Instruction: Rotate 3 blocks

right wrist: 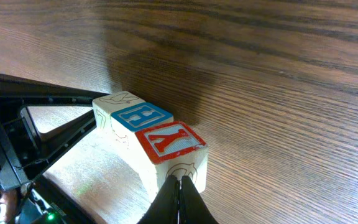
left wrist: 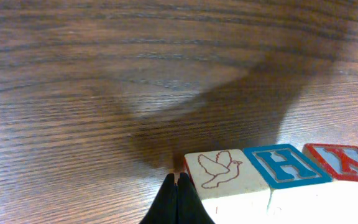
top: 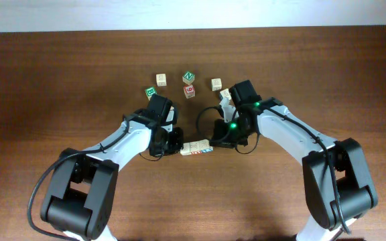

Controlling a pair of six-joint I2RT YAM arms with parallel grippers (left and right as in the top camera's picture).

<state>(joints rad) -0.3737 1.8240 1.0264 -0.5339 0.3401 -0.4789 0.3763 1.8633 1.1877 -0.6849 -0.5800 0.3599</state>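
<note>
Arms angled inward, left claw [left wrist: 178, 186] and right claw [right wrist: 180, 186] closed, empty, at opposite ends of the blocks [top: 197, 148].

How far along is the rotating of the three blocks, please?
Done: the blocks sit in one touching row. In hand: the shut left gripper is at the bird block, the shut right gripper at the red-letter block. Left: how much turning remains is unclear.

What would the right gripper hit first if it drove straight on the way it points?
The red-print block, the near end of the three-block row. The right gripper, jaws shut, sits right at that block's end face, apparently touching it. Behind it in line comes the blue-print block.
</note>
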